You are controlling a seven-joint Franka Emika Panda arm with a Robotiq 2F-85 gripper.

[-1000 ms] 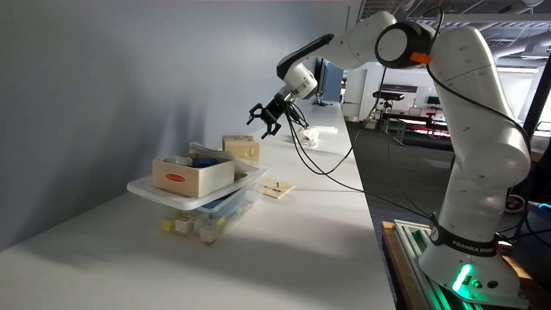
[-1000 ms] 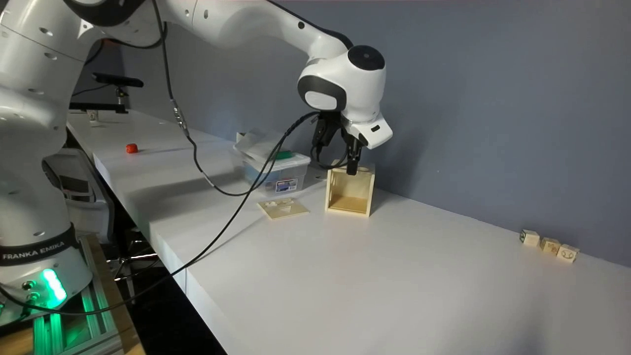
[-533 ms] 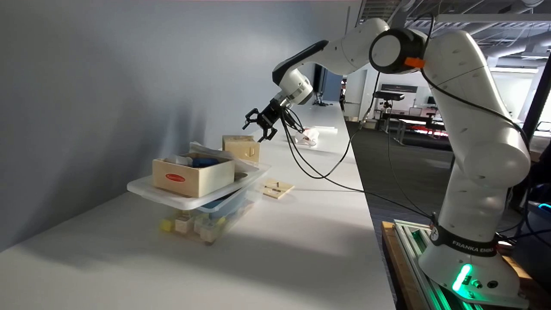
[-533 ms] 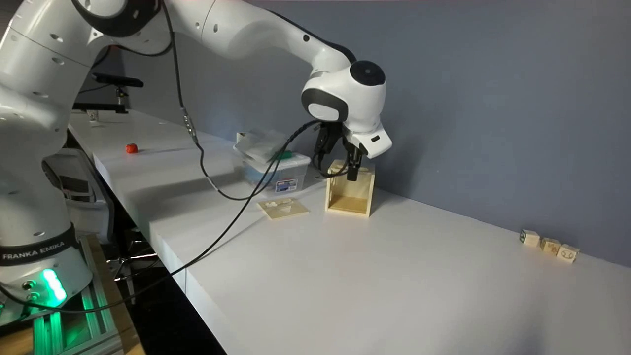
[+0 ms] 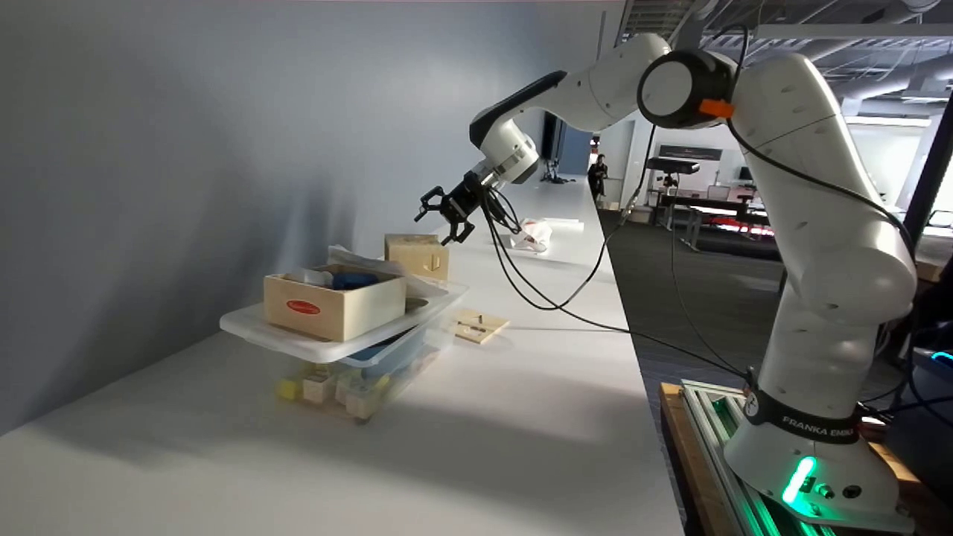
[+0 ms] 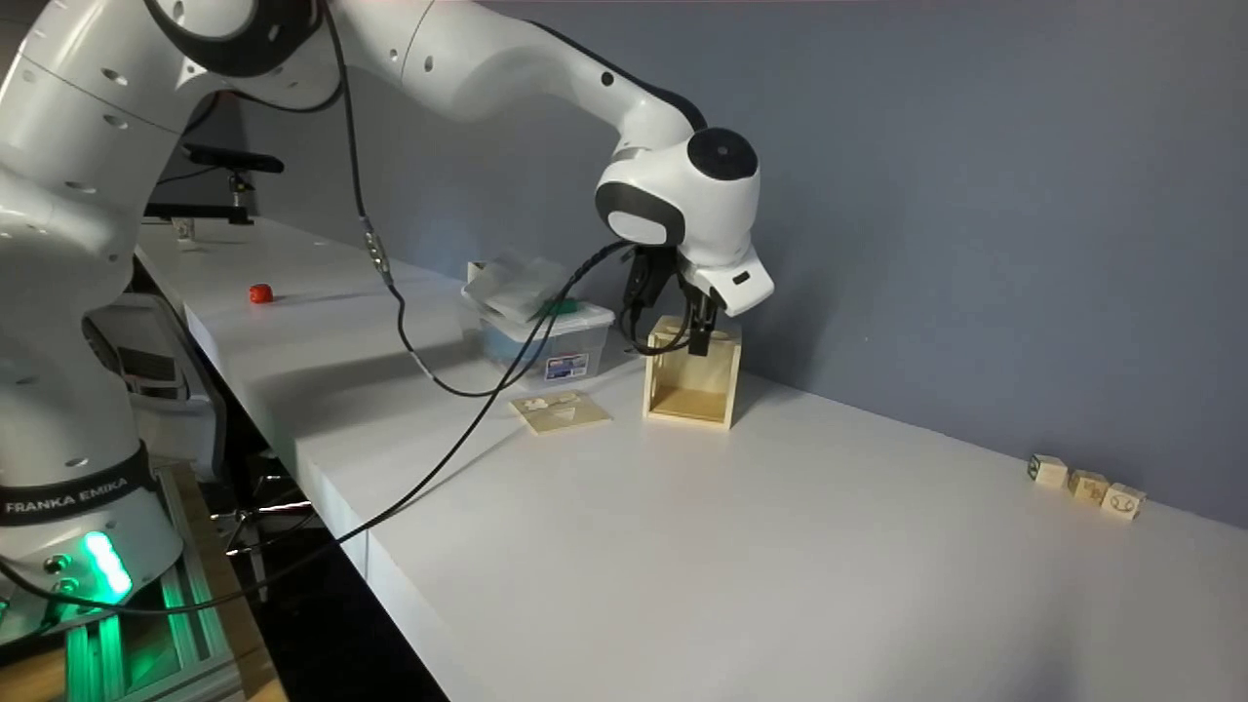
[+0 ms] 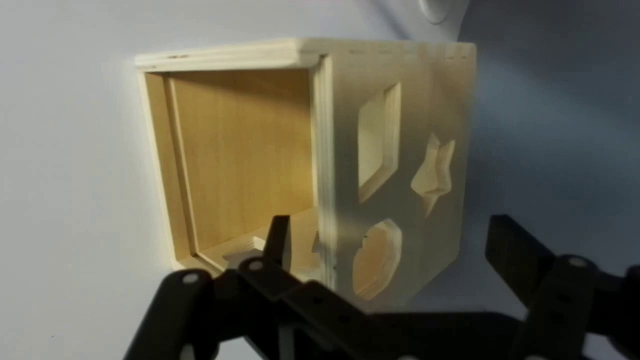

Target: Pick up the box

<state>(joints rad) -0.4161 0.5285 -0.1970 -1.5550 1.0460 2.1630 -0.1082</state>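
Two black fingers [image 7: 278,240], parted, before a wooden box [image 7: 330,170].
Nearest in the wrist view, the gripper [image 7: 390,227] has its jaws wide apart; beyond it the box, top cut with shaped holes, rests on the white table [image 7: 75,200]; farther back, in an exterior view, stands a clear plastic bin [image 6: 577,346].

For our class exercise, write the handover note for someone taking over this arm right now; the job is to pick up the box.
Gripper: open, nothing held; part of the box shows between the jaws in the wrist view. Contact can't be judged.
Box: standing on the white table, near the clear bin.
Done: gripper is close to the box.
Left: probably fine-tune the alignment, then close on the box and lift.
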